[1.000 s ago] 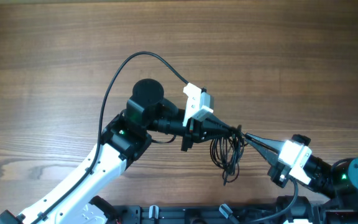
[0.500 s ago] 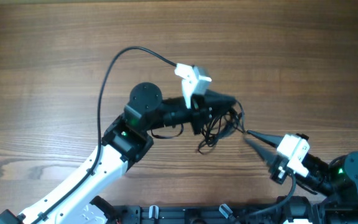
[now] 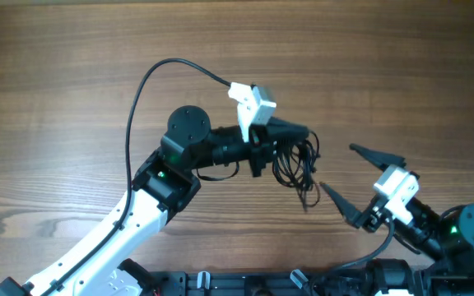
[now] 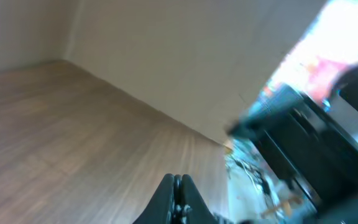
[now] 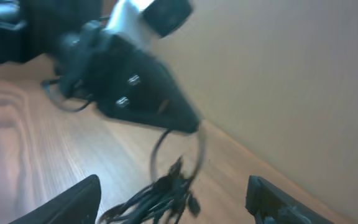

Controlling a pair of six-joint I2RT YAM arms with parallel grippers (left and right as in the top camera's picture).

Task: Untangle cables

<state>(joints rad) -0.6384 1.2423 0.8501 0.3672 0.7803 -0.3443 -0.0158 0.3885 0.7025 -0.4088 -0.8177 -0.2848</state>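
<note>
You've got a brown wood-grain bench [image 3: 64, 74] under even light, with a plain beige wall [image 4: 166, 50] behind it.

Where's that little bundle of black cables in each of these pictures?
Overhead: the cables dangle right of centre, from the left arm's jaws.
Left wrist: cannot be made out; the view is too blurred.
Right wrist: the cables are at bottom centre, hanging under those same jaws.
Shared landmark: the left arm's jaws, shut, at bottom centre of their own view.

Wooden table [image 3: 72, 66] across the overhead view, grain running side to side. Behind it, a plain beige wall [image 5: 291, 74], slightly blurred.
</note>
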